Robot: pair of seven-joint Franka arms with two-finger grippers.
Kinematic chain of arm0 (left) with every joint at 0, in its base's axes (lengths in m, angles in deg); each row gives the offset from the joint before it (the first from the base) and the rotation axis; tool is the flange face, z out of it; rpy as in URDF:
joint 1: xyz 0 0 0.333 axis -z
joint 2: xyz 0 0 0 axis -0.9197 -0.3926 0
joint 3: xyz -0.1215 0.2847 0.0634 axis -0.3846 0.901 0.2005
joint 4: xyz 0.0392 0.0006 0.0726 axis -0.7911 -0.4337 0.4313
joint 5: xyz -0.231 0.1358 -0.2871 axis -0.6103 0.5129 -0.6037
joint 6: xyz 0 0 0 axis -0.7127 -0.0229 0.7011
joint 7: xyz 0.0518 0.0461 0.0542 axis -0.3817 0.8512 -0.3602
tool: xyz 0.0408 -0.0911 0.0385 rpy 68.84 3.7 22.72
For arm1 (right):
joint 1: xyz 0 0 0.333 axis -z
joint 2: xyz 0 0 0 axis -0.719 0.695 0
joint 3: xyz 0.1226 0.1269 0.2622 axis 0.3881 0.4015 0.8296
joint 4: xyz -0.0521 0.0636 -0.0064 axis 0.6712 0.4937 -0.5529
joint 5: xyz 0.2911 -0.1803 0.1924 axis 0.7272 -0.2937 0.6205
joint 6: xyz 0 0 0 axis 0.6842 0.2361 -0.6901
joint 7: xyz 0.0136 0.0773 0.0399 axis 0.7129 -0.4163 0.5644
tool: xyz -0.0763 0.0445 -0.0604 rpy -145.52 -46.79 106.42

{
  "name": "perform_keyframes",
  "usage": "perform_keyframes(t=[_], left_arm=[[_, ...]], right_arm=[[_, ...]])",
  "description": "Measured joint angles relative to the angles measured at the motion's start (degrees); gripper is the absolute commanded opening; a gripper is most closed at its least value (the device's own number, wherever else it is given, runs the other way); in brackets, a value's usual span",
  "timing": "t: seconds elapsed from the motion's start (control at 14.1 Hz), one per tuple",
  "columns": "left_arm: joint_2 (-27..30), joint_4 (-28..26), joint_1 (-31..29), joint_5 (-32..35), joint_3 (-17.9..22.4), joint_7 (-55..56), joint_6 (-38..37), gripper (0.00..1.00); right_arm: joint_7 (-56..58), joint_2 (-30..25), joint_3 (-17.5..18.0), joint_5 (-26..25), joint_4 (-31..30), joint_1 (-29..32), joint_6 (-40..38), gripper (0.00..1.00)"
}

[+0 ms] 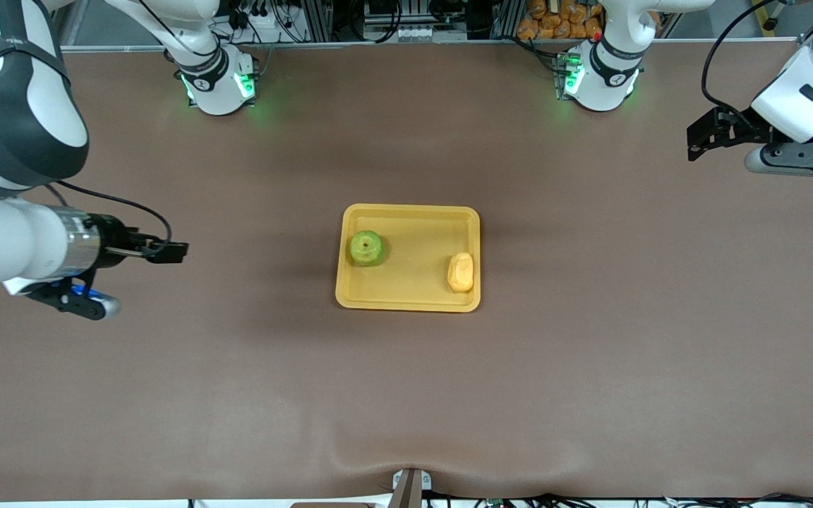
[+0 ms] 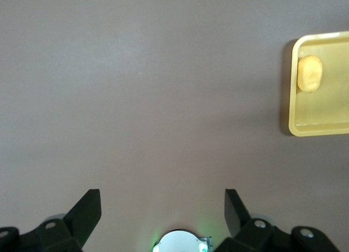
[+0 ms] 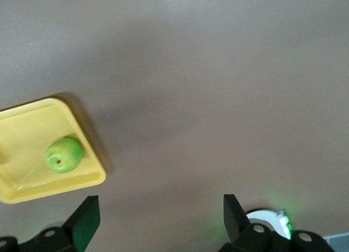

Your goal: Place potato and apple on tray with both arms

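Tray [image 1: 408,215] sat mid-table on the brown mat [image 1: 406,395], long axis running between the two arms' ends of the table. It was shallow yellow-orange plastic with rounded corners and a raised rim.

Potato [image 1: 461,272] lay inside the tray at the end toward the left arm, just beside that short rim and in the half nearer the front camera. It was a lumpy oval with matte yellow-orange skin, nearly the tray's colour. Its long axis ran nearer-to-farther from the front camera, across the tray's long axis.

Apple [image 1: 366,248] was in the tray at the end toward the right arm, close to that short rim and apart from the potato. It was round, bright green and smooth, with the stem pit facing up.

Left gripper [image 1: 704,134] hung in the air over bare mat at the left arm's end of the table, well apart from the tray. Its fingers [image 2: 87,211] were spread wide with nothing between them.

Right gripper [image 1: 166,251] hung over bare mat at the right arm's end, also well apart from the tray. Its fingers [image 3: 86,218] were spread and held nothing.

Both arm bases [image 1: 217,85] showed green lights.
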Motion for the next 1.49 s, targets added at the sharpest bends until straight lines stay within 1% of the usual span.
perform_keyframes(t=[0.07, 0.36, 0.5, 0.71, 1.0, 1.07, 1.21, 1.35, 1.49], left_arm=[[-0.2, 0.0, 0.0, 0.0, 0.0, -0.4, 0.0, 1.0], [-0.5, 0.0, 0.0, 0.0, 0.0, -0.6, 0.0, 1.0], [-0.6, 0.0, -0.1, 0.0, 0.1, -0.6, -0.1, 1.0], [-0.7, 0.0, -0.2, 0.0, 0.3, -0.6, -0.2, 1.0], [-0.7, 0.0, -1.0, 0.0, 0.4, -0.6, -0.2, 1.0], [-0.7, 0.0, -1.0, 0.0, 0.4, -0.6, -0.7, 1.0], [-0.7, 0.1, -1.5, 0.0, 0.5, -0.6, -2.5, 1.0], [-0.7, 0.1, -2.5, 0.0, 0.5, -0.6, -2.9, 1.0], [-0.7, 0.1, -2.8, 0.0, 0.5, -0.6, -3.0, 1.0]], right_arm=[[1.4, -0.6, -2.5, 0.0, 0.5, -1.3, 0.1, 1.0], [12.5, -2.3, -8.4, -0.3, 5.2, -2.2, -0.6, 1.0], [15.4, -3.7, -11.4, -0.3, 6.4, -2.2, -1.6, 1.0], [16.4, -6.3, -14.5, -0.3, 6.9, -2.4, -3.1, 1.0], [19.4, -10.8, -17.7, 1.4, 6.8, -2.6, -6.5, 1.0], [19.8, -11.8, -18.3, 1.7, 6.3, -2.9, -6.7, 1.0], [19.9, -14.5, -19.8, 1.9, 3.1, -3.9, -6.2, 1.0], [20.0, -17.7, -20.8, 2.0, -1.7, -4.8, -3.9, 1.0], [20.1, -21.6, -21.9, 2.6, -7.9, -5.2, -0.7, 1.0]])
